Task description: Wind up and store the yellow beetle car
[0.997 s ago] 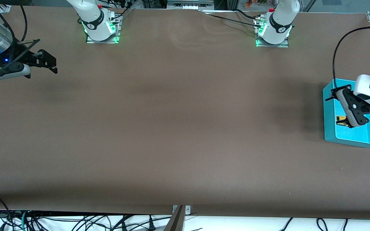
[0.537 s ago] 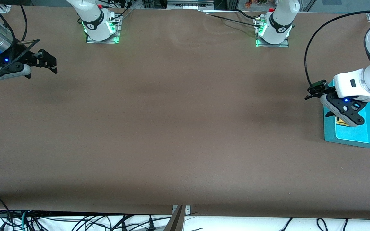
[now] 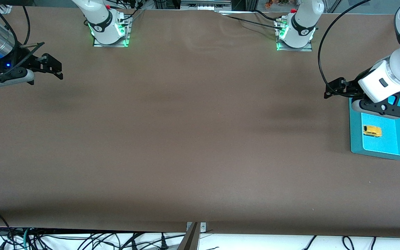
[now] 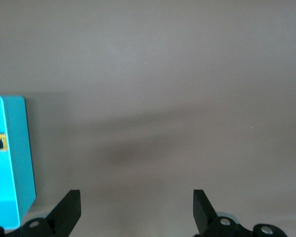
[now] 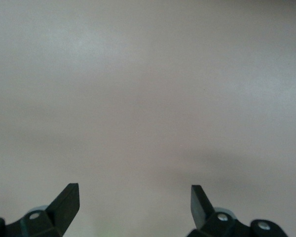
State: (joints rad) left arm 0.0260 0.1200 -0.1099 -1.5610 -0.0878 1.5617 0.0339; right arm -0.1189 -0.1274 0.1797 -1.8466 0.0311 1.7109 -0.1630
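The yellow beetle car (image 3: pixel 372 131) lies in the blue tray (image 3: pixel 355 139), so storing looks done. My left hand (image 3: pixel 332 91), open and empty, hangs over the tray's edge; my right hand (image 3: pixel 49 66) waits open, well apart from the tray

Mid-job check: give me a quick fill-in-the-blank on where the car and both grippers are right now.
1. The yellow beetle car lies inside the ____ tray.
2. The left gripper hangs over the table by the tray, its fingers ____.
3. The right gripper, at the right arm's end of the table, holds ____.

Missing words: turquoise; open; nothing
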